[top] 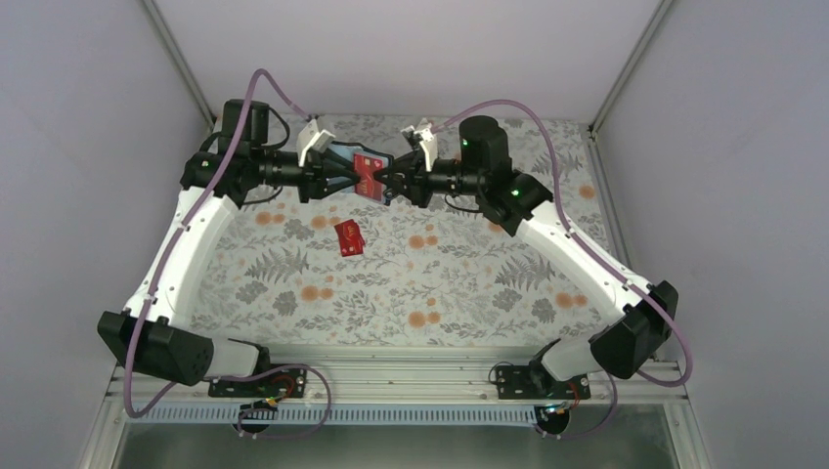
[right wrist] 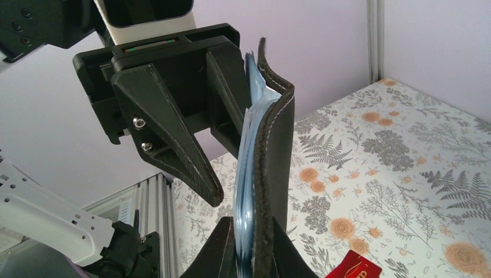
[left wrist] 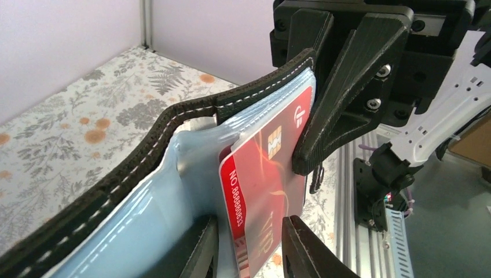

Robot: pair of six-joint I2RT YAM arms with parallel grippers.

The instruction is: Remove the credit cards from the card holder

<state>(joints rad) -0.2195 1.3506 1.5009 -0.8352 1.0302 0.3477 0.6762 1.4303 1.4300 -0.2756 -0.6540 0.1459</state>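
My right gripper: jaws together, clamped on the card holder, leather cover and blue sleeves pinched along one edge. That's the anchor, so the holder can't follow when a card gets pulled.

My left gripper: jaws part-way apart, straddling the exposed end of a red card plus a bit of sleeve. Can't tell if the pads actually bite the card or just bracket it. The grippers face each other nose to nose with the holder between, so a pull runs straight along the pocket.

Holder is in the air over the far edge of the table, roughly mid-width, standing on edge and folded open. Black leather, white stitching, light blue plastic sleeves inside, cover bowed away from them.

Card sits partly out of its sleeve: red, gold chip, white number down one side, "VIP" lettering, white logo near the pocket mouth. More sleeves behind it; can't see if they're loaded.

At least two loose red cards lie overlapped nearer the table's middle, well apart from both grippers. My read: at least two out, this one mid-extraction.
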